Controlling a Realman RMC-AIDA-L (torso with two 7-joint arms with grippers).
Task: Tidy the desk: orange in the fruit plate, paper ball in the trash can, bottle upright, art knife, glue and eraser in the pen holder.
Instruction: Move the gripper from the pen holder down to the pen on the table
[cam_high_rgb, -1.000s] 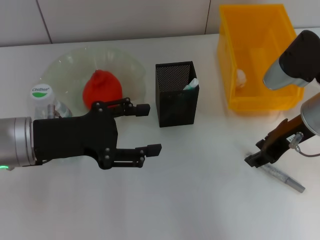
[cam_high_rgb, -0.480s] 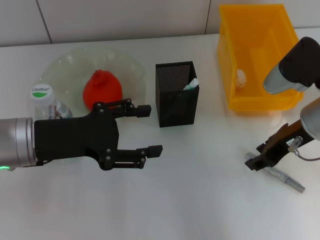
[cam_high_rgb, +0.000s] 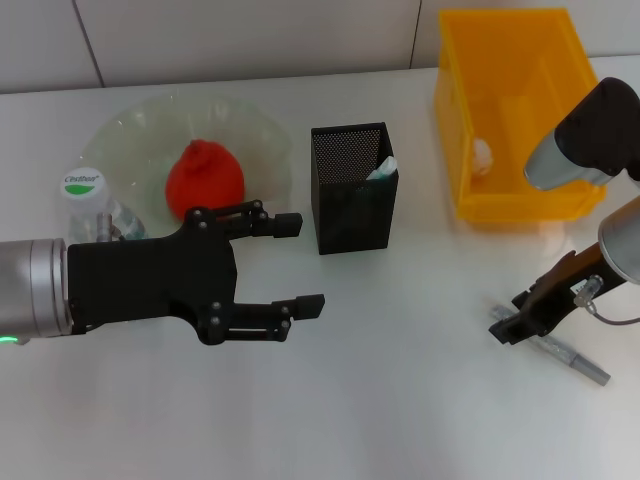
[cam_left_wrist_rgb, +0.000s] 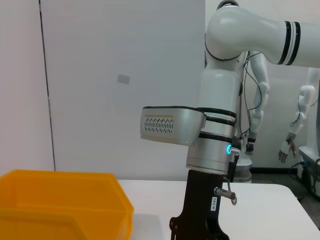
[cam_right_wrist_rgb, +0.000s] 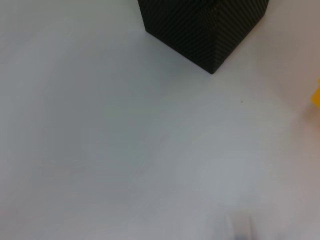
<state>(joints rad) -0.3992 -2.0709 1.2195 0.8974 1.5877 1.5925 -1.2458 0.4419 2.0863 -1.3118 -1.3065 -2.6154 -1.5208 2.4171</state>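
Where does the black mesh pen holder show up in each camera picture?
Head view: the pen holder stands mid-table, between the fruit plate and the yellow bin.
Left wrist view: not in it; only the yellow bin and the right arm show.
Right wrist view: its lower corner sits at the picture's upper edge.
Shared landmark: the yellow bin, head and left wrist views.

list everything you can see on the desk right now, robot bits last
fruit plate: 1, clear, back left of desk
orange: 1, orange-red, in the fruit plate
bottle: 1, clear with white cap, upright at the plate's left edge
pen holder: 1, black mesh, centre
trash can: 1, yellow, back right
art knife: 1, grey, lying front right
left gripper: black, open, beside the pen holder
right gripper: black, at the art knife
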